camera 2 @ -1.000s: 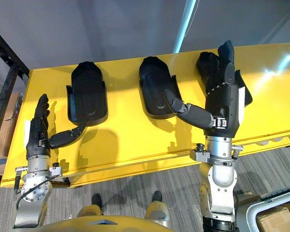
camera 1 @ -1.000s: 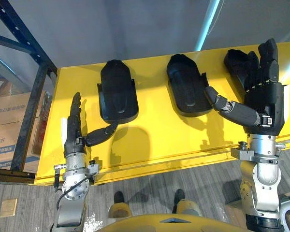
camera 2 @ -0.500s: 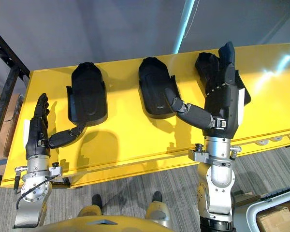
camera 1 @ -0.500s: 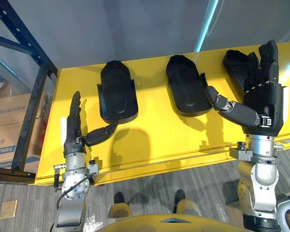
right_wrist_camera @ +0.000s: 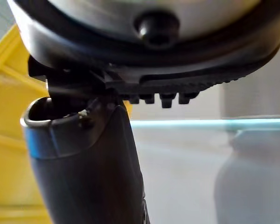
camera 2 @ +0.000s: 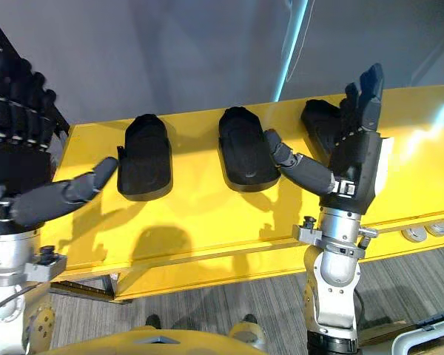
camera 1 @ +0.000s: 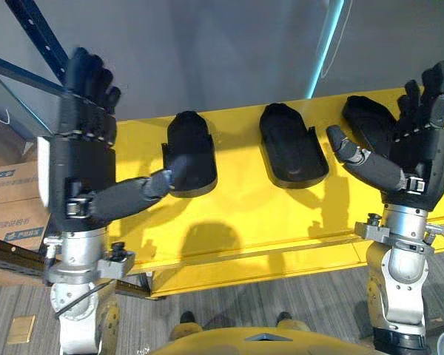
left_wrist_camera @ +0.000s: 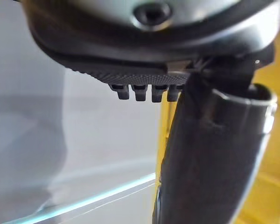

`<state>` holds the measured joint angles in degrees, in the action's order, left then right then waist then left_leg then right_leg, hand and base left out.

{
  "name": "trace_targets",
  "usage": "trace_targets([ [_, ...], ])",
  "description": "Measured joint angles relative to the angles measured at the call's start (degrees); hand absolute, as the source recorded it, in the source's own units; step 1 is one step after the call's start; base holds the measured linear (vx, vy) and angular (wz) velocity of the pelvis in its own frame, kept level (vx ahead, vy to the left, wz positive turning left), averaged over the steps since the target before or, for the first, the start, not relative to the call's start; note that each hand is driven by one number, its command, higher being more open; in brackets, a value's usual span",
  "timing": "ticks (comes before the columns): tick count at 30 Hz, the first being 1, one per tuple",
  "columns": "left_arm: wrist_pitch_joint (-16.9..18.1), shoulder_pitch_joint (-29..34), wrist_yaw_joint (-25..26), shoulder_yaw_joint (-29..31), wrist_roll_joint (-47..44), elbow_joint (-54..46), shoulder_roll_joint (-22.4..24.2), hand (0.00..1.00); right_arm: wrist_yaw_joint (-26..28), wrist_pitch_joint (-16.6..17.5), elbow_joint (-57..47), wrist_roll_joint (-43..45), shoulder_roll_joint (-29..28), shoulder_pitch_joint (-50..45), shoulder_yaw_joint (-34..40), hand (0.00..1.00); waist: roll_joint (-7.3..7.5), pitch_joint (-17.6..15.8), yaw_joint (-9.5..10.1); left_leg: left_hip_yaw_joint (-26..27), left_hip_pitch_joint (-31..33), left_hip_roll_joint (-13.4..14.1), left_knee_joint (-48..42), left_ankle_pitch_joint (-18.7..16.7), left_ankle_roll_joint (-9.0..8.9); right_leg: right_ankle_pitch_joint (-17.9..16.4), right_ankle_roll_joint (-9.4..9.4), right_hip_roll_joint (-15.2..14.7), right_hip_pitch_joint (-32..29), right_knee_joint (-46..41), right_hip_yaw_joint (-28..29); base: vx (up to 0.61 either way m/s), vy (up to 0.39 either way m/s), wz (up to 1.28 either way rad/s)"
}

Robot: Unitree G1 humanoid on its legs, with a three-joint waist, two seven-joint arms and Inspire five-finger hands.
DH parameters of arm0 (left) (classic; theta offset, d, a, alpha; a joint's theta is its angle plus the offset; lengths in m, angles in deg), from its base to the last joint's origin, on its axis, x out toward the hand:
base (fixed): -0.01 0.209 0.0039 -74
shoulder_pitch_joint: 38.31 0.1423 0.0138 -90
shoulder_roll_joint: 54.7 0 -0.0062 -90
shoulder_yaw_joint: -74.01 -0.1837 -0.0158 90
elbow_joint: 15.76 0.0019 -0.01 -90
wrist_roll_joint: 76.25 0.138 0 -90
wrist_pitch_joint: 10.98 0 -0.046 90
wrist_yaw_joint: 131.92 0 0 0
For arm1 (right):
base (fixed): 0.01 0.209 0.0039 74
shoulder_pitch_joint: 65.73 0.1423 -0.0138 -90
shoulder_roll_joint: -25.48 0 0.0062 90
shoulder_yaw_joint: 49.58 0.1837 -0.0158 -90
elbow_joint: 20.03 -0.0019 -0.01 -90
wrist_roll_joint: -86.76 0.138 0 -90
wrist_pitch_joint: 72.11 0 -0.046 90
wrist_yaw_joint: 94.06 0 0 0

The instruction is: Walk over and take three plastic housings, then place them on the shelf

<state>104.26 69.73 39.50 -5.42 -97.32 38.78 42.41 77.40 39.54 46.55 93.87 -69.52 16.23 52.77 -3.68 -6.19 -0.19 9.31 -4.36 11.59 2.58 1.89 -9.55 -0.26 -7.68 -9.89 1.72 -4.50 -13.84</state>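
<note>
Three housings (camera 1: 292, 144) on yellow surface (camera 1: 244, 214), rightmost (camera 1: 368, 120) partly behind right hand (camera 1: 420, 157)

- Cardboard box (camera 1: 7, 203) at the far left: a line of dark print on its side, too small to read.
- 3 plastic housings (camera 1: 190, 151) and yellow shelf (camera 1: 237, 214): no readable marking.

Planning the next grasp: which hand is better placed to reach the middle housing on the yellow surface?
Right. The right hand is open, with its thumb tip at the edge of the middle housing. The left hand, also open, hovers by the left housing, farther off.
</note>
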Motion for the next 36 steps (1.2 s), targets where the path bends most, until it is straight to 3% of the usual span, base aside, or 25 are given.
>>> trace_targets([
  [6,0.9,0.0,-8.2,4.2,-11.2,-0.9,0.0,1.00,-1.0,0.1,0.0,0.2,-1.5,0.0,6.5,1.00,0.76,1.9,-0.03,0.0,0.0,-0.2,1.5,0.8,0.33,0.2,-0.53,0.2,0.3,2.0,-0.1,-0.04,-0.001,0.01],
  [12,0.8,-1.1,-17.8,7.3,-22.2,-1.5,0.0,1.00,-0.8,0.6,0.0,2.9,-2.5,1.8,7.7,1.00,0.87,2.6,-0.05,-1.9,1.0,-0.5,1.8,1.7,0.01,0.7,-0.83,-0.1,0.5,2.1,-1.8,0.03,-0.002,0.15],
  [19,0.7,-3.0,-27.3,16.0,-40.3,-1.5,5.0,1.00,2.5,0.6,0.1,2.8,-2.9,7.0,3.1,1.00,0.82,2.6,2.15,-5.5,1.9,-0.6,2.0,2.4,0.08,0.3,-0.41,-0.2,1.9,2.0,-5.2,0.01,-0.009,0.25],
  [29,-1.6,-2.8,-41.1,17.9,-54.6,-1.8,7.2,1.00,4.0,-0.3,3.5,2.6,-5.1,9.7,-4.2,1.00,1.03,2.8,4.71,-10.3,4.0,-1.2,2.3,3.8,0.73,-0.5,-0.02,-0.6,3.5,2.1,-9.8,-0.03,-0.009,0.24],
  [33,-1.3,-2.4,-44.0,18.0,-58.3,-4.1,8.8,1.00,3.9,-1.5,5.2,2.4,-5.1,11.4,-5.8,1.00,1.13,2.8,5.03,-11.2,4.3,-1.4,2.4,4.3,0.49,-0.6,-0.01,-0.6,3.8,2.0,-10.6,-0.01,-0.011,0.14],
  [36,2.0,-2.1,-40.8,19.3,-58.8,-4.7,9.1,1.00,3.6,-2.4,5.3,2.4,-5.1,11.5,-6.2,1.00,1.12,2.8,5.26,-11.7,4.9,-1.5,2.4,4.5,0.66,-0.6,0.00,-0.6,3.7,2.0,-11.2,-0.01,-0.013,0.09],
])
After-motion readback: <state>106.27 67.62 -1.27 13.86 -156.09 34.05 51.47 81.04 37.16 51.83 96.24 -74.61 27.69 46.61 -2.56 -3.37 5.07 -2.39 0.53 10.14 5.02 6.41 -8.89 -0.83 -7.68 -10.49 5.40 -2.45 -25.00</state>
